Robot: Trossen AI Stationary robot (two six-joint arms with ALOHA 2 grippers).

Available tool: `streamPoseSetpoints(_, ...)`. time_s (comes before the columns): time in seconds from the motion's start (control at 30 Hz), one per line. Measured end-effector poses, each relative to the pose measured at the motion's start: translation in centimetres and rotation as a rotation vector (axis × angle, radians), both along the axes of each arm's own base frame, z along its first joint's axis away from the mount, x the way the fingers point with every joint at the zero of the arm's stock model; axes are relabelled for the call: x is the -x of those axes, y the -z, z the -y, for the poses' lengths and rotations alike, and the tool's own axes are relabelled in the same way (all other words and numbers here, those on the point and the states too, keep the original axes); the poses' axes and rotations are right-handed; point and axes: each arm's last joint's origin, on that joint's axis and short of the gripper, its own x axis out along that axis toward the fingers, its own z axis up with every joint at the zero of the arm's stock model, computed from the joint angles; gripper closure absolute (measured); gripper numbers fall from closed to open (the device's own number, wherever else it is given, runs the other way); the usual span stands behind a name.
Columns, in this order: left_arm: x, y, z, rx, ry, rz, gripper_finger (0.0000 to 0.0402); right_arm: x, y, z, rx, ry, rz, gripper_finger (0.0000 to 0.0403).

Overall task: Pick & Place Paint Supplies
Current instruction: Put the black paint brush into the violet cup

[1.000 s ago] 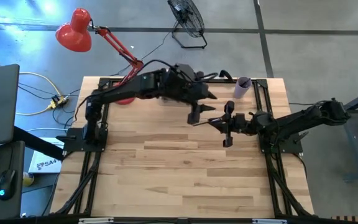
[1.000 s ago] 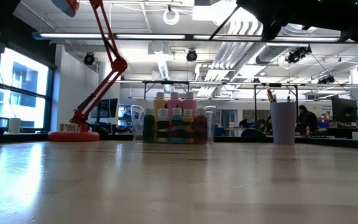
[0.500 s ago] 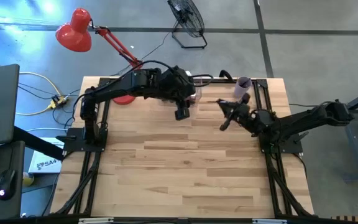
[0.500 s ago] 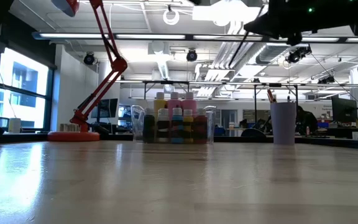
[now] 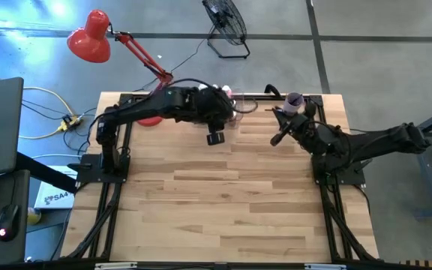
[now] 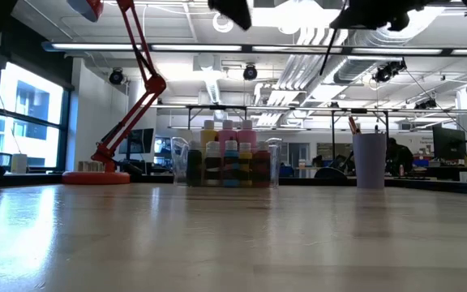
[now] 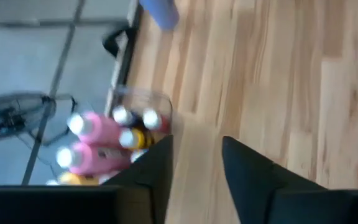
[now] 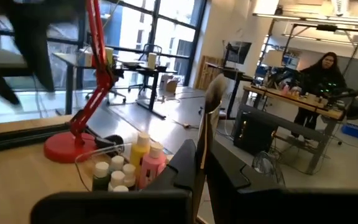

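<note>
Three tall paint bottles (image 6: 227, 130) and small bottles (image 6: 224, 169) are sitting in the clear bin (image 6: 275, 165) at the far edge | left gripper (image 7: 194, 142) is hovering beside it, fingers parted, empty | right gripper (image 8: 199, 163) is pinching a paintbrush (image 8: 206, 123) near the lilac cup (image 6: 369, 160) | bottles seemingly done, brush pending.

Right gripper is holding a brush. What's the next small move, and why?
Probably carry the right gripper over the lilac cup and lower the brush in: the fingers are shut on it, and the cup stands close by.
</note>
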Motion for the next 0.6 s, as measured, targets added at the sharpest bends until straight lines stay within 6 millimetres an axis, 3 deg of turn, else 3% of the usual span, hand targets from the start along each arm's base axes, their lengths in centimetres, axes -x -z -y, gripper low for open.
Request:
streamPoseSetpoints(0.1,-0.2,1.9,0.0,0.003,0.004,-0.054,0.0304,0.0,-0.9,0.0,0.001,-0.006,-0.005,0.0393)
streamPoseSetpoints(0.3,0.4,5.8,0.1,-0.009,0.045,-0.039,0.0389,0.6,-0.9,0.1,0.003,0.024,-0.044,0.0393)
streamPoseSetpoints(0.6,5.5,8.8,0.7,-0.029,0.061,0.209,0.0388,1.2,-0.9,2.0,-0.01,0.188,-0.046,0.0393)
